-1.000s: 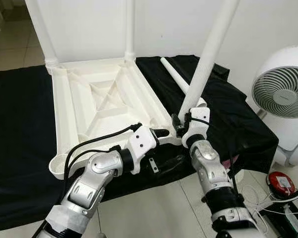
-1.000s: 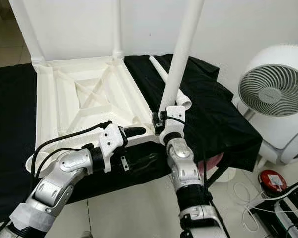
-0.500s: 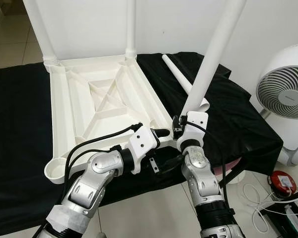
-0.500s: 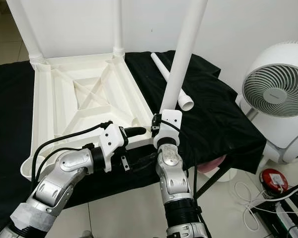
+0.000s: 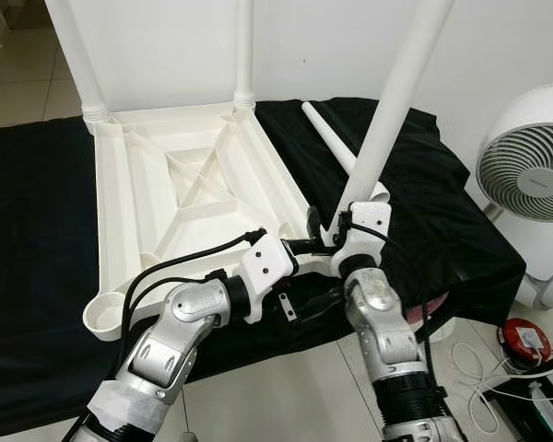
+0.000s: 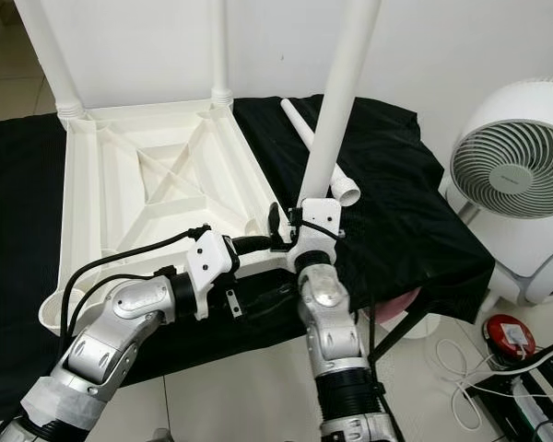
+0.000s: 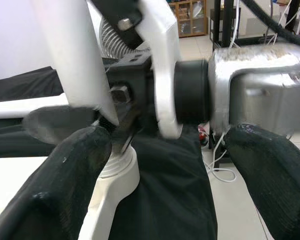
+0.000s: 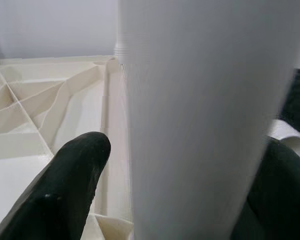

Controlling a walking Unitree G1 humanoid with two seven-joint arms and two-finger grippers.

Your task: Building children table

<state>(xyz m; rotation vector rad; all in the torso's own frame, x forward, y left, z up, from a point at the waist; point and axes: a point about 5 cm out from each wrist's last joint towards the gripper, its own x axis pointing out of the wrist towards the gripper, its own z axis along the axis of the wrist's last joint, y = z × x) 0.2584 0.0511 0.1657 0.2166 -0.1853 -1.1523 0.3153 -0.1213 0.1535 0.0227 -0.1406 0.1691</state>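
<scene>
Upturned white tabletop point(image 5: 180, 198) on a black cloth point(image 5: 37, 239), a leg being set at its near right corner.
The right gripper point(image 5: 324, 232), fingers spread around the leg point(image 5: 387, 120), stands at that corner; the left gripper point(image 5: 300, 247), fingers apart, is just beside it. A loose leg point(image 5: 327, 138) lies right of the tabletop, a fan point(image 5: 535, 175) farther right. No writing is legible.

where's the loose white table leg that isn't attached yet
The loose white tapered table leg lies on the black cloth, just right of the upturned white plastic tabletop and behind the leg in the right gripper.

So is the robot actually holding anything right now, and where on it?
The right gripper is around, but not holding, the white table leg near its lower end; its fingers look parted. The left gripper holds nothing.
</scene>
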